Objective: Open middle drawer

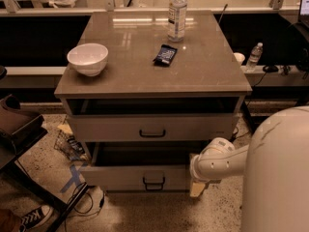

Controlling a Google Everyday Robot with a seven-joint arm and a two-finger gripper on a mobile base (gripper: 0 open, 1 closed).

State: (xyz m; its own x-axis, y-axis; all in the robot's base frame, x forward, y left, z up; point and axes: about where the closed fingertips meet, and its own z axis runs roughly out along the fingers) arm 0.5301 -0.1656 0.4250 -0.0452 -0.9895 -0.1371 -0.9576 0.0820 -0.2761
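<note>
The middle drawer (193, 128) is the grey-beige front panel under the cabinet top, with a small dark bar handle (152, 133) at its centre. A dark open slot lies above it. Below it the taller-fronted bottom drawer (116, 177) stands pulled out a little, with a dark gap above its front. My gripper (197, 188) hangs at the end of my white arm (215, 161), low at the cabinet's right front corner. It is beside the bottom drawer's right end, below and right of the middle drawer's handle.
On the cabinet top (130, 76) stand a white bowl (88, 58), a clear bottle (177, 13) and a dark packet (165, 54). My white body (277, 173) fills the lower right. Dark furniture (17, 124), cables, blue tape (72, 175) and a shoe (34, 217) lie at the left on the floor.
</note>
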